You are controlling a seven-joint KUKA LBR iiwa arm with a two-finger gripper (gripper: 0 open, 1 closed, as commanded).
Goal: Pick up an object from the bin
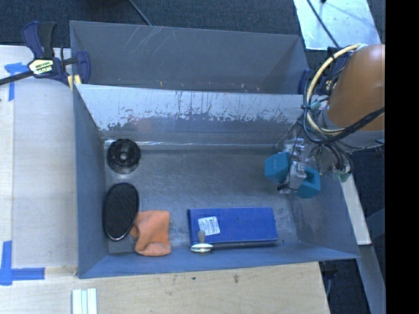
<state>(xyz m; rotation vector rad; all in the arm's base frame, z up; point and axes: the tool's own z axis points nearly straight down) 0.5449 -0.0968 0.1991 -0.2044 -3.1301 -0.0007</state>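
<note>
Grey metal bin (209,175), its floor bare at right. There hangs the gripper (292,174), close to the right wall, its blue fingers (278,167) spread and empty. A flat blue box (242,224) lies nearest, near-centre; an orange cloth (154,233) lies near-left. Likely hazards: the wide, flat box slips the jaws, or a descent grazes the wall.

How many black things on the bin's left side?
2. A round black cap at the left rear, and an oval black brush in front of it, touching the orange cloth. The cloth may hide more.
</note>
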